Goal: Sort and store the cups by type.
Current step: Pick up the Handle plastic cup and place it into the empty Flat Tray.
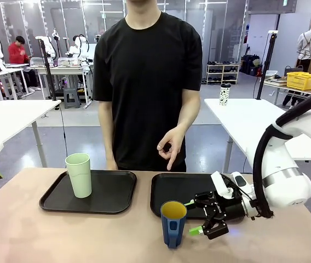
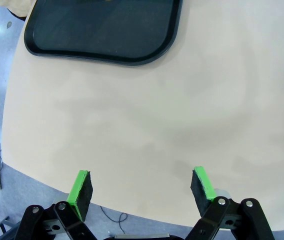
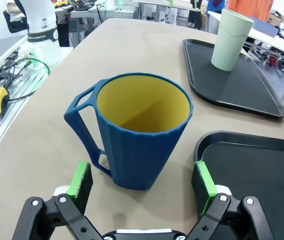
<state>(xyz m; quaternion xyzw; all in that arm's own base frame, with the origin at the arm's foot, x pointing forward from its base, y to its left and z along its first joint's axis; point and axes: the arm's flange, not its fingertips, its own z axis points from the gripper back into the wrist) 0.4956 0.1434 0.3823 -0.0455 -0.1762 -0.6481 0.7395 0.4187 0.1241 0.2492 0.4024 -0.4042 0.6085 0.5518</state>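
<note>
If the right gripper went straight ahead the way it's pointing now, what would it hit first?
Most likely the dark blue handled cup, standing on the table directly ahead of the right gripper, roughly centred between its open jaws.

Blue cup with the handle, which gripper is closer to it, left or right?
Right. The right gripper is open just beside the blue cup, facing it. The left gripper is open at the edge of the table, far from it.

tumbler point(image 1: 79, 174) on L tray point(image 1: 113, 198), mug point(image 1: 173, 223) before R tray point(image 1: 178, 189)
</note>
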